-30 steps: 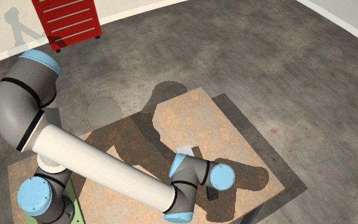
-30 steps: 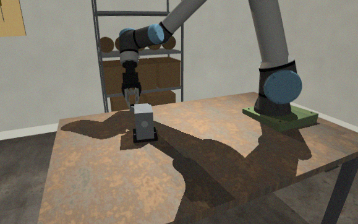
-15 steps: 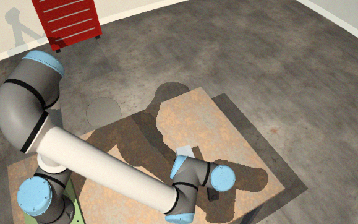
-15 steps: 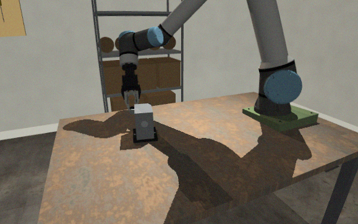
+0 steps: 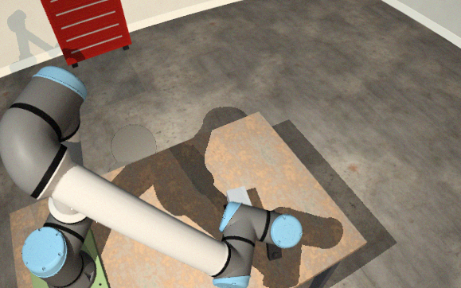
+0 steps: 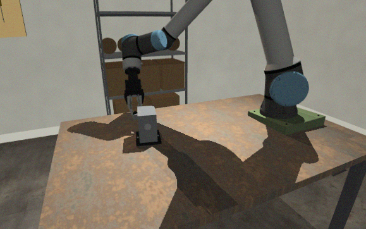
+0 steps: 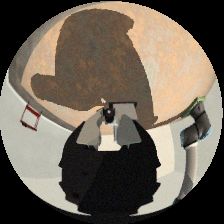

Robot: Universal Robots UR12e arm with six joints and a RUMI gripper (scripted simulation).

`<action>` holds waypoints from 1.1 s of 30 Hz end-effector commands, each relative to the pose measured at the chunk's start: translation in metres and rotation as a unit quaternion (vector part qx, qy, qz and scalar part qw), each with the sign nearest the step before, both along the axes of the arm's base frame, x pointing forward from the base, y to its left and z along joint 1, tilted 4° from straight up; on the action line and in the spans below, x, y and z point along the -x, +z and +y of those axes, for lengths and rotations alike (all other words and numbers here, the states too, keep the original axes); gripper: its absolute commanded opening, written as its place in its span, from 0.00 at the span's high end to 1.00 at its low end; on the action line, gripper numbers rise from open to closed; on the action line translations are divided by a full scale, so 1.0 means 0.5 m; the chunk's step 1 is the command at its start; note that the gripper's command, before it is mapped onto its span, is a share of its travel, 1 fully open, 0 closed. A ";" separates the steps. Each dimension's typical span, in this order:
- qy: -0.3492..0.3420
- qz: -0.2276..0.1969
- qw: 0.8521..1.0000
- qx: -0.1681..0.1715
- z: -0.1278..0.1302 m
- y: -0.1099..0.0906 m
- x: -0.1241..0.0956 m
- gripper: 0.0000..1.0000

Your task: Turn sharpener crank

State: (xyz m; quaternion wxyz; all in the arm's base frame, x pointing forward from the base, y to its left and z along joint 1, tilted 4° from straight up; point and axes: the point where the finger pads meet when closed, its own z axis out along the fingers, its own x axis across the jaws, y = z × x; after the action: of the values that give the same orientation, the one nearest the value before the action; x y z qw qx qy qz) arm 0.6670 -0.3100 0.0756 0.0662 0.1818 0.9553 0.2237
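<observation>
The sharpener (image 6: 147,128) (image 5: 238,196) is a grey box on a black base plate, standing on the wooden table (image 6: 106,177) (image 5: 253,151). Its crank is on the far side in the exterior view, mostly hidden by the box. My gripper (image 6: 134,109) (image 7: 109,108) points straight down just behind the box's top left corner. It is shut on the crank's small dark handle (image 7: 107,114), level with the top of the box. In the top view the arm's wrist covers the gripper.
The arm's green base plate (image 6: 308,121) is bolted at the table's far right corner. A metal shelf (image 6: 100,63) with boxes stands behind the table. A red tool cabinet (image 5: 86,24) stands by the wall.
</observation>
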 end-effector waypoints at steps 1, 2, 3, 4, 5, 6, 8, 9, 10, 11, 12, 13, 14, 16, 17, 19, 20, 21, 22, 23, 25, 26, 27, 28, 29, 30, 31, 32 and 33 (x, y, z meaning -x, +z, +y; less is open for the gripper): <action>0.000 0.000 1.000 0.000 -0.001 -0.009 0.001 0.91; 0.000 0.000 1.000 0.000 -0.001 -0.011 0.001 0.91; 0.000 0.000 1.000 0.000 -0.001 -0.012 0.002 0.91; 0.000 0.000 1.000 0.000 -0.001 -0.012 0.002 0.91; 0.000 0.000 1.000 0.000 -0.001 -0.012 0.002 0.91; 0.000 0.000 1.000 0.000 0.000 -0.017 0.003 0.91; 0.000 0.000 1.000 0.000 0.000 -0.020 0.004 0.91; 0.000 0.000 1.000 0.000 0.000 -0.022 0.005 0.91; 0.000 0.000 1.000 0.000 0.000 -0.024 0.005 0.91; 0.000 0.000 1.000 0.000 0.000 -0.025 0.006 0.91; 0.000 0.000 1.000 0.000 0.001 -0.027 0.007 0.91; 0.000 0.000 1.000 0.000 0.001 -0.029 0.007 0.91; 0.000 0.000 1.000 0.000 0.001 -0.030 0.008 0.91; 0.000 0.000 1.000 0.000 0.001 -0.034 0.010 0.91; 0.000 0.000 1.000 0.000 0.002 -0.035 0.011 0.91; 0.000 0.000 1.000 0.000 0.002 -0.039 0.013 0.91; 0.000 0.000 1.000 0.000 0.003 -0.040 0.013 0.91; 0.000 0.000 1.000 0.000 0.003 -0.040 0.013 0.91; 0.000 0.000 1.000 0.000 0.003 -0.040 0.013 0.91; 0.000 0.000 1.000 0.000 0.003 -0.045 0.016 0.91; 0.000 0.000 1.000 0.000 0.004 -0.047 0.018 0.91; 0.000 0.000 1.000 0.000 0.004 -0.049 0.019 0.91; 0.000 0.000 1.000 0.000 0.005 -0.050 0.020 0.91; 0.000 0.000 1.000 0.000 0.005 -0.052 0.021 0.91; 0.000 0.000 1.000 0.000 0.006 -0.053 0.023 0.91; 0.000 0.000 1.000 0.000 0.006 -0.054 0.024 0.91; 0.000 0.000 1.000 0.000 0.006 -0.056 0.025 0.91; 0.000 0.000 1.000 0.000 0.007 -0.057 0.026 0.91; 0.000 0.000 1.000 0.000 0.007 -0.058 0.028 0.91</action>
State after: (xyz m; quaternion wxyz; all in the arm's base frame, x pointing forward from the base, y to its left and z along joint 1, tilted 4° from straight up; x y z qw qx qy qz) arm 0.6557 -0.3070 0.0490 0.0661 0.1818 0.9553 0.2237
